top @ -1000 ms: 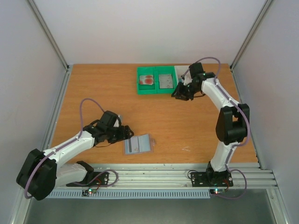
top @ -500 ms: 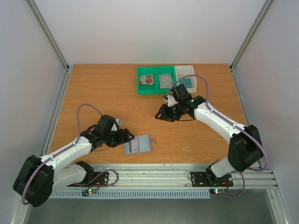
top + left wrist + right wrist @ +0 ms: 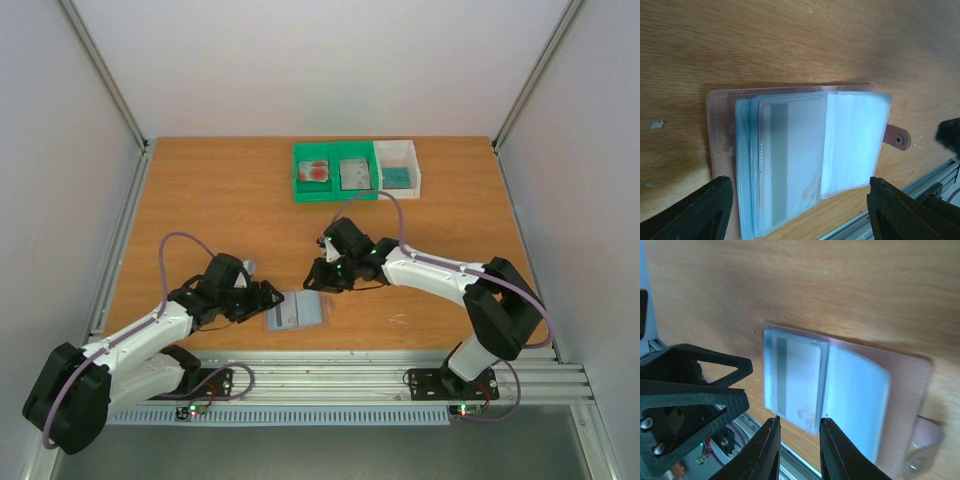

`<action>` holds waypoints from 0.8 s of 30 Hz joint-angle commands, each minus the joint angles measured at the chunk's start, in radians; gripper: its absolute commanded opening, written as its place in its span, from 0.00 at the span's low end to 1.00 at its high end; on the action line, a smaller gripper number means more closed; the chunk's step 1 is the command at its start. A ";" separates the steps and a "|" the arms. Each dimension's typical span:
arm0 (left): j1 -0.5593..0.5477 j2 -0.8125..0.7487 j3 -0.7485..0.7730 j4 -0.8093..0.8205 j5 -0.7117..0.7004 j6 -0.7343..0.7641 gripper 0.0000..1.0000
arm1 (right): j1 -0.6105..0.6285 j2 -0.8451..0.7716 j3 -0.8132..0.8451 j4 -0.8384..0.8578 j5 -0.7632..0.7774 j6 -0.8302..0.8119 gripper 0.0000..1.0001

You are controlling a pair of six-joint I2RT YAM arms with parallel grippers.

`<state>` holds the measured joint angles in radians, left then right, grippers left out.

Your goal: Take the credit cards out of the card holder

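Observation:
The card holder (image 3: 298, 310) lies open near the table's front edge, pink cover (image 3: 719, 135) down and clear blue sleeves up. One sleeve holds a pale card (image 3: 790, 150) with a grey stripe and a faint reddish blotch. My left gripper (image 3: 262, 297) is open, and its fingers straddle the holder's near edge in the left wrist view (image 3: 799, 182). My right gripper (image 3: 322, 277) hovers over the holder, open by a narrow gap (image 3: 799, 419) with nothing between its fingers, well above the holder's back edge. Other credit cards lie in the trays at the back.
At the back, a green tray (image 3: 298, 190) holds a white card with red blotches (image 3: 317, 171) and a grey card (image 3: 355, 172). A white tray (image 3: 415, 165) beside it holds a teal card (image 3: 398, 176). The aluminium rail (image 3: 400, 375) runs close in front of the holder.
My right arm has swung from the trays at the back down to the card holder, its jaws narrowing a little. The left gripper has edged slightly nearer the front.

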<state>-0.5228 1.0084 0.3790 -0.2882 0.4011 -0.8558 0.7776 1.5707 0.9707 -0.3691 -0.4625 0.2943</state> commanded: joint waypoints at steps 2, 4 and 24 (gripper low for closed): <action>0.004 -0.032 -0.020 0.034 -0.007 -0.005 0.74 | 0.070 0.060 -0.006 0.115 0.036 0.054 0.23; 0.004 -0.046 -0.025 0.033 -0.008 -0.010 0.74 | 0.080 0.090 -0.004 0.129 0.040 0.058 0.22; 0.004 -0.074 -0.048 0.034 0.007 -0.019 0.69 | 0.115 0.273 0.106 0.091 0.032 0.031 0.19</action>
<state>-0.5228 0.9440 0.3424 -0.2886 0.4019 -0.8680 0.8822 1.8229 1.0470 -0.2771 -0.4366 0.3305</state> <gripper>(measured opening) 0.698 0.198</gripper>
